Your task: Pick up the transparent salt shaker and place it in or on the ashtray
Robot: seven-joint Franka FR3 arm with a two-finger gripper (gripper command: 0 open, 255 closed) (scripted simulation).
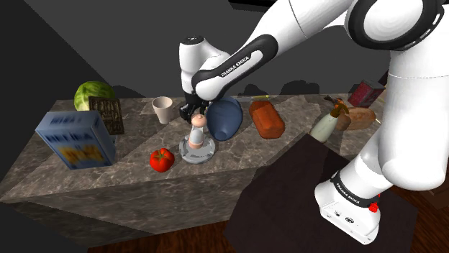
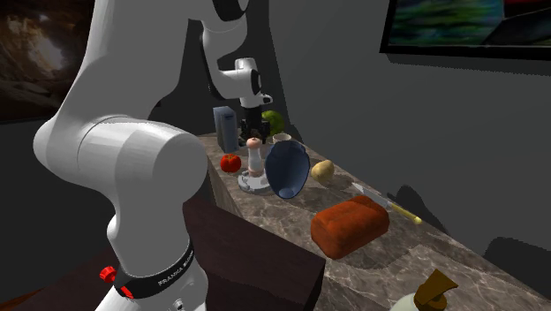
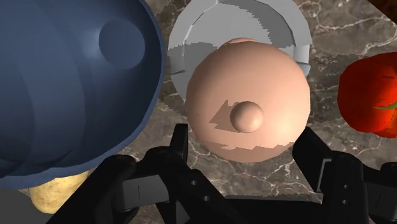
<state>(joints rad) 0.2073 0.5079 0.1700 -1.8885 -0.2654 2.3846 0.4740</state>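
The salt shaker (image 1: 196, 134) (image 2: 255, 157) has a pale body and a rounded pinkish cap (image 3: 248, 105). It stands upright on the round grey ashtray (image 1: 186, 154) (image 2: 245, 186) (image 3: 191, 38) in the middle of the marble counter. My black gripper (image 1: 196, 115) (image 3: 247, 137) hangs straight above it, with its open fingers above the cap and not touching it. The shaker's lower body is hidden under its own cap in the wrist view.
A blue bowl (image 1: 224, 118) (image 2: 287, 170) (image 3: 63, 83) lies on its side right beside the ashtray. A red tomato (image 1: 162, 159) (image 3: 372, 95) sits on the other side. A brown loaf (image 1: 267, 118), a cup (image 1: 163, 110), a blue box (image 1: 75, 139), a cabbage (image 1: 93, 93) and a bottle (image 1: 327, 122) stand around.
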